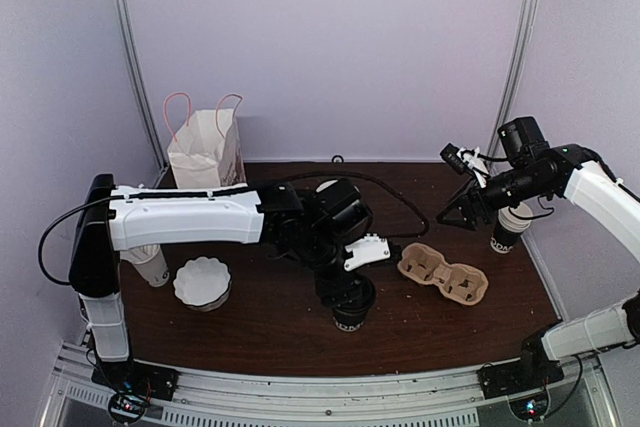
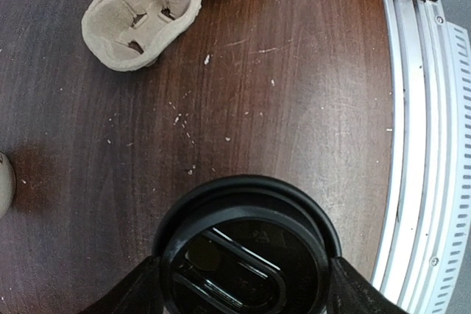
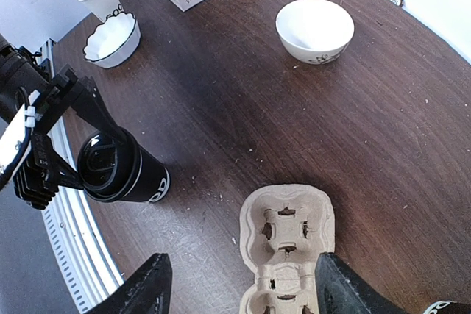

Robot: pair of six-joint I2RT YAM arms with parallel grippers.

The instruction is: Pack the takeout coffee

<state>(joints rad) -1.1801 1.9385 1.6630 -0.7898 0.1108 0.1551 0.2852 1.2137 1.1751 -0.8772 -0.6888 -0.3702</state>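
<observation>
left gripper (image 2: 245, 288) straddles the takeout coffee (image 3: 121, 170), grip we cannot tell; cup carrier (image 1: 443, 274) at its 3 o'clock; right gripper (image 3: 239, 284) wide.

Black takeout coffee (image 3: 136, 178), tan carrier (image 3: 287, 233), dark wood-grain table (image 3: 294, 123).

The left arm (image 1: 180, 217) is reaching to the middle, its wrist bending down. The left fingers (image 2: 140, 288) are pointing down, sitting on both sides of the takeout coffee (image 3: 121, 170), right by its lid; whether they are squeezing it is not clear. The right arm (image 1: 600, 187) is hanging up high, pointing down and left. The right fingers (image 3: 147, 288) are standing wide apart, holding nothing.
</observation>
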